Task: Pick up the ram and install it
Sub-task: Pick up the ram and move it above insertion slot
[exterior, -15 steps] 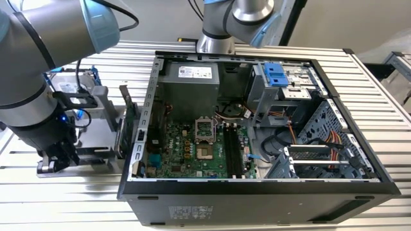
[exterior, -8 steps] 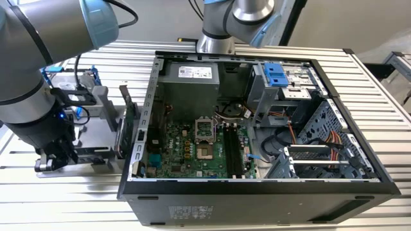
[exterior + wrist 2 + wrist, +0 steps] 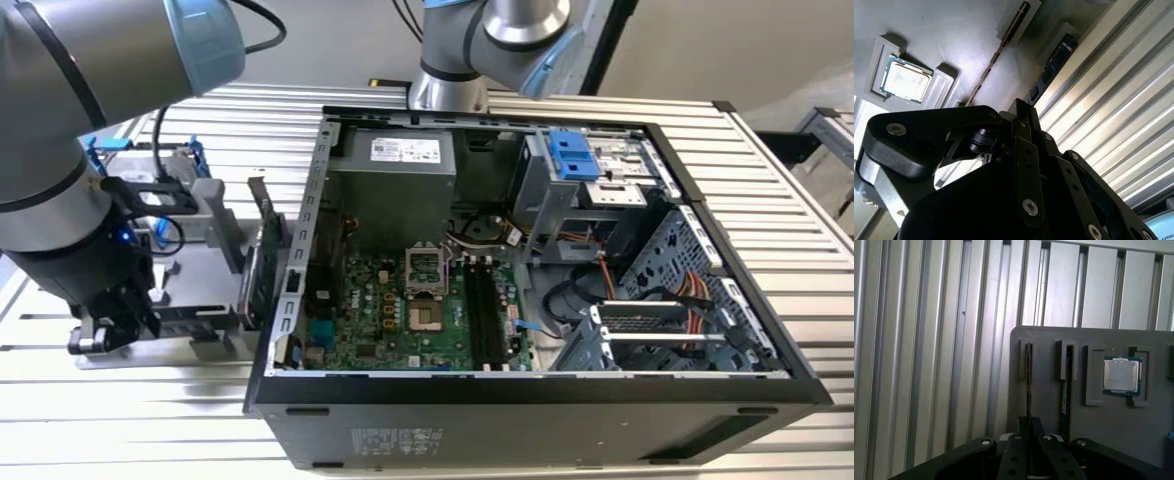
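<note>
Grey holder (image 3: 1046, 400) slot carries the ram (image 3: 1028, 385) on edge, one end reaching into the end effector (image 3: 1029, 426); clenched on it.

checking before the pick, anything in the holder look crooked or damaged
Nothing stands out. In the first wrist view the ram and the stick beside it stand straight in slots of the gray holder, and the processor lies flat in its recess.
</note>
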{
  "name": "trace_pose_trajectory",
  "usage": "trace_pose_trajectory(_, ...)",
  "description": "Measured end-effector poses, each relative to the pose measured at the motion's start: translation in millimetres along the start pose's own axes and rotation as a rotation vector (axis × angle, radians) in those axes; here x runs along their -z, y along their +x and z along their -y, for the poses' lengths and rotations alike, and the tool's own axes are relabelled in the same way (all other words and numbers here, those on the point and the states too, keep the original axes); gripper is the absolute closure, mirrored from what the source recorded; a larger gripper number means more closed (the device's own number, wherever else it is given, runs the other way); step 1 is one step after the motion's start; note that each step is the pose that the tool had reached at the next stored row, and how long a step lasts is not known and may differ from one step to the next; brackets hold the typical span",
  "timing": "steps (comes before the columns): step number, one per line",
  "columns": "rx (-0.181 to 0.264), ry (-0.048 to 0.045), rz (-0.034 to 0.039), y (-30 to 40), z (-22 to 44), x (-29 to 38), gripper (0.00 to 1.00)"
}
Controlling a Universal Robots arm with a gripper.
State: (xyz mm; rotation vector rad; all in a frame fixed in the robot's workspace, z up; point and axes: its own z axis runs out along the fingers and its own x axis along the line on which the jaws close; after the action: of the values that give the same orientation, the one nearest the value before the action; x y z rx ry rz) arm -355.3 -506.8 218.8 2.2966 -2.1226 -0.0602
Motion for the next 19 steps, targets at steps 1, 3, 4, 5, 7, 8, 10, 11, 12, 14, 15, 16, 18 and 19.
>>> trace_pose_trajectory(1, -0.001, 0.0001, 0.0001, 0.0, 0.0, 0.9, 1.00)
trace_pose_trajectory(3, -0.002, 0.0001, 0.0002, 0.0, 0.0, 2.6, 1.00)
trace_pose_trajectory(4, -0.004, 0.0002, 0.0002, 0.0, 0.0, 3.5, 1.00)
trace_pose_trajectory(5, -0.005, 0.0002, 0.0002, 0.0, -0.1, 4.3, 1.00)
trace_pose_trajectory(7, -0.008, 0.0003, 0.0004, -0.1, -0.2, 6.0, 1.00)
trace_pose_trajectory(8, -0.010, 0.0003, 0.0004, -0.1, -0.2, 6.9, 1.00)
trace_pose_trajectory(10, -0.012, 0.0003, 0.0004, -0.2, -0.3, 9.2, 1.00)
trace_pose_trajectory(11, -0.014, 0.0003, 0.0005, -0.2, -0.4, 11.8, 1.00)
trace_pose_trajectory(12, -0.015, 0.0004, 0.0006, -0.2, -0.4, 13.0, 1.00)
trace_pose_trajectory(14, -0.018, 0.0005, 0.0007, -0.3, -0.6, 16.2, 1.00)
trace_pose_trajectory(15, -0.021, 0.0005, 0.0008, -0.4, -0.6, 18.1, 1.00)
trace_pose_trajectory(16, -0.023, 0.0006, 0.0009, -0.4, -0.7, 19.0, 1.00)
trace_pose_trajectory(18, -0.028, 0.0007, 0.0011, -0.4, -0.8, 20.7, 1.00)
trace_pose_trajectory(19, -0.031, 0.0007, 0.0012, -0.4, -0.8, 21.6, 1.00)
